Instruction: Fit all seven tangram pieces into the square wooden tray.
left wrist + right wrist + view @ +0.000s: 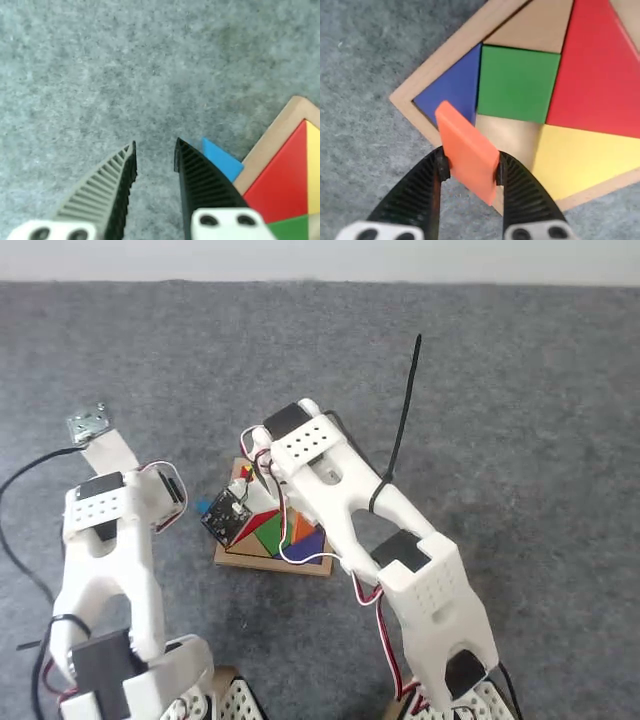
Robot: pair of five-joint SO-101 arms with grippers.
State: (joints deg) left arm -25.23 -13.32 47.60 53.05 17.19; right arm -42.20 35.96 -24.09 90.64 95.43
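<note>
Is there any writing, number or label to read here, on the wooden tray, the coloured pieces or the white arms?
None can be read.
The wooden tray and the orange piece held in the jaws of the right gripper are plain.
The white arms show holes only.
Any print on the dark circuit board is too small to read.

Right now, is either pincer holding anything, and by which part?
The right pincer clamps the orange tangram piece across its two side edges; the left pincer is open, empty.
</note>
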